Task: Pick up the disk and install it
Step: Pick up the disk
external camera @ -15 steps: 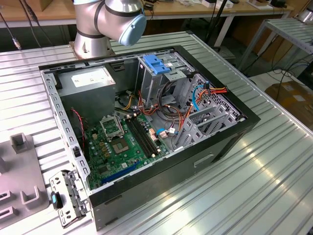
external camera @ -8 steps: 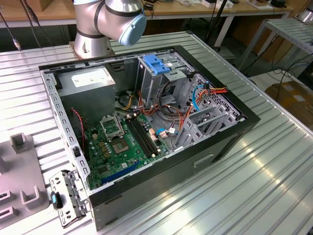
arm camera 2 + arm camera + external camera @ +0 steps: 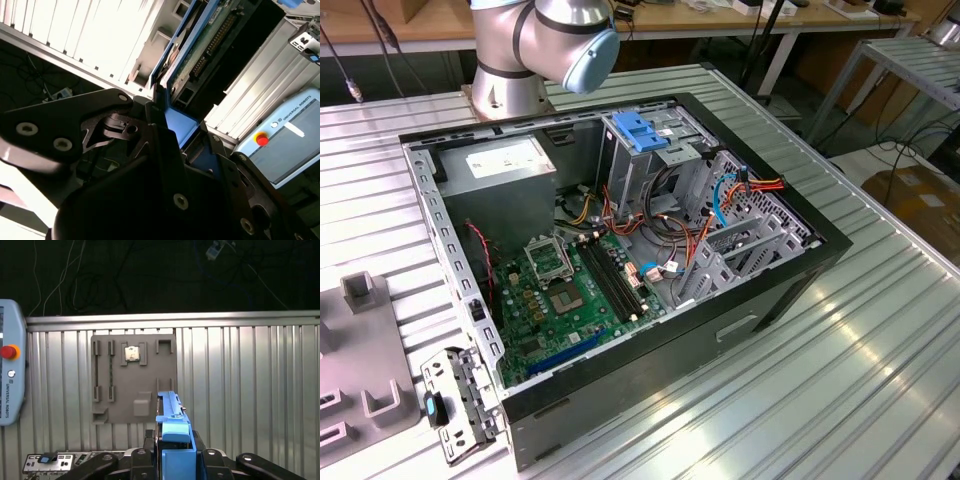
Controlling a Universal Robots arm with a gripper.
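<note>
In the first wrist view the disk (image 3: 173, 426) stands on edge, its bright blue rail facing the camera, and my gripper (image 3: 172, 456) is shut on its lower part. It hangs above the ribbed metal table (image 3: 240, 390). In the second wrist view the disk (image 3: 202, 42) reaches away from the gripper (image 3: 170, 131), showing a blue rail and a green circuit board with a connector. The open computer case (image 3: 790, 290) lies on the table in the exterior view, with the arm's base (image 3: 520, 50) behind it.
Inside the case are a grey power supply (image 3: 505, 165), a motherboard (image 3: 560, 290), a metal drive cage (image 3: 740, 250) with orange cables, and a light-blue latch plate (image 3: 640, 130). A grey fixture plate (image 3: 132, 380) holds a chip (image 3: 131, 354). A teach pendant (image 3: 10, 365) lies beside it.
</note>
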